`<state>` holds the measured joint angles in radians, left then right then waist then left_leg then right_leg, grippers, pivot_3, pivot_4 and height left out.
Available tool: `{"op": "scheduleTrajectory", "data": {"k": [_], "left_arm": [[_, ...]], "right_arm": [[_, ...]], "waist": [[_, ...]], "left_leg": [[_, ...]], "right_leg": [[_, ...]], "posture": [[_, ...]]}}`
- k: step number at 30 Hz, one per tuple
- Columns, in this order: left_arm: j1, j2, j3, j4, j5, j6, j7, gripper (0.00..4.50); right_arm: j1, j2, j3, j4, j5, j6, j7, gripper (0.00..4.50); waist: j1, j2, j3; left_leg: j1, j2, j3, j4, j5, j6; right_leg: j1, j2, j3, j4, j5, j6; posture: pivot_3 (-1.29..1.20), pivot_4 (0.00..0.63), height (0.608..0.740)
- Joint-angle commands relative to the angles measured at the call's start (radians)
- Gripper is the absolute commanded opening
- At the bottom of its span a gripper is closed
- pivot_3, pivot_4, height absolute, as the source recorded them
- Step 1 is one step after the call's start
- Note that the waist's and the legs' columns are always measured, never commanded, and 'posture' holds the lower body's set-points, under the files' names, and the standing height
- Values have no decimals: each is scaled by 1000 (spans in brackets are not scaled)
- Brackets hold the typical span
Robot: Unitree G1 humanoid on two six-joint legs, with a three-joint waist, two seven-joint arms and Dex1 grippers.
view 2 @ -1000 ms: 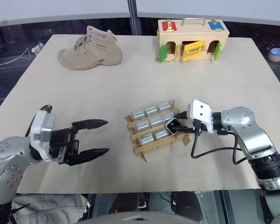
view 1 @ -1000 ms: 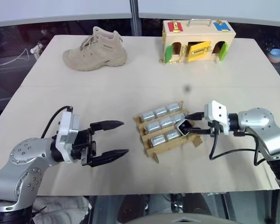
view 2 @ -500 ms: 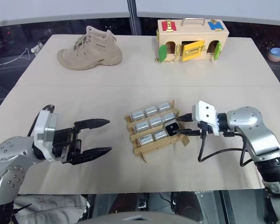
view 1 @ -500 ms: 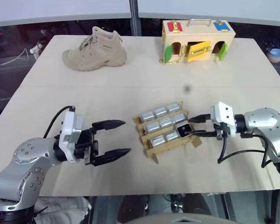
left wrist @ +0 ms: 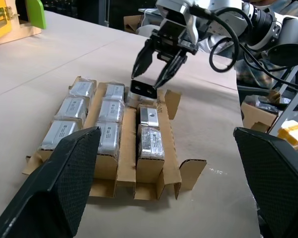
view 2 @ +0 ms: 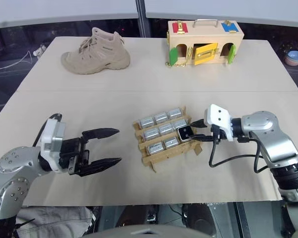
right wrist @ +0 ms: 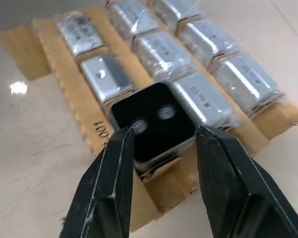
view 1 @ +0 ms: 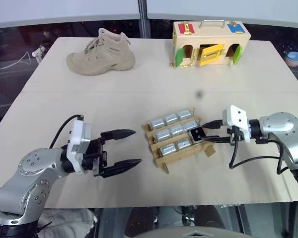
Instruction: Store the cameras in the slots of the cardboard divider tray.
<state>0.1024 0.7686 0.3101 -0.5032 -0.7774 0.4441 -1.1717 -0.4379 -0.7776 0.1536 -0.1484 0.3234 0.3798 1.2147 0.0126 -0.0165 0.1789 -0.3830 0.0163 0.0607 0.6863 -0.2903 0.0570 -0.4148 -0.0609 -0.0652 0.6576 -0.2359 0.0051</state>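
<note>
The right gripper (view 2: 192, 135) reaches in from the tray's right side, its two black fingers (right wrist: 223, 173) parted a little to either side of a camera (right wrist: 154, 121) whose glossy black face is turned up. That camera sits tilted in the corner slot nearest the gripper; I cannot tell whether the fingers touch it. The left gripper (view 1: 126, 148) hangs spread wide and empty over bare table (view 1: 89, 99), well apart from the tray's left edge, with free room between.

The cardboard tray (view 1: 186, 153) is brown and corrugated, with crossed dividers and corner tabs sticking out. It lies skewed near the table's front middle. The other cameras (view 1: 170, 133) are rounded silver-grey blocks, lying flat in the remaining slots, some in crinkled clear wrap.

Far back stand a tan boot (view 1: 102, 52) and a pale wooden box (view 1: 210, 42) with coloured doors.

Compared with a second ago, the black-faced camera sits lower in its slot, and the right gripper has drawn back slightly to the right.
</note>
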Motion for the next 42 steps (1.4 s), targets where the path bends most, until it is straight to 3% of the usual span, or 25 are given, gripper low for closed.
{"op": "scheduleTrajectory", "data": {"k": [1,7,37,41,42], "left_arm": [[14,0,11,-51,-20,-18,8,4463],[33,-5,13,-64,-20,-22,20,4463],[95,-13,10,-90,-20,-46,43,4463],[101,-12,10,-91,-20,-51,47,4463],[103,-12,11,-92,-20,-53,46,4463]], "right_arm": [[-25,4,2,-22,21,84,-14,1928],[-27,-12,0,-48,50,190,2,1928],[-75,57,29,36,72,260,27,1928],[-68,62,20,27,75,273,9,3080],[-67,65,17,23,80,282,4,3080]], "waist": [[0,0,0],[1,0,0],[-5,0,0],[-3,0,0],[-3,0,0]], "left_leg": [[0,0,0,0,0,0],[0,0,0,0,0,0],[0,0,0,-1,0,0],[-1,0,0,-1,0,0],[-1,0,0,-1,0,0]], "right_leg": [[0,0,0,0,0,0],[0,-1,-1,-1,0,0],[0,-1,-1,-1,0,-1],[-1,-2,-1,-1,0,-1],[-1,-2,-1,-1,0,-1]], "posture": [[0,150,740],[0,150,740],[0,150,740],[0,150,740],[0,150,740]]}}
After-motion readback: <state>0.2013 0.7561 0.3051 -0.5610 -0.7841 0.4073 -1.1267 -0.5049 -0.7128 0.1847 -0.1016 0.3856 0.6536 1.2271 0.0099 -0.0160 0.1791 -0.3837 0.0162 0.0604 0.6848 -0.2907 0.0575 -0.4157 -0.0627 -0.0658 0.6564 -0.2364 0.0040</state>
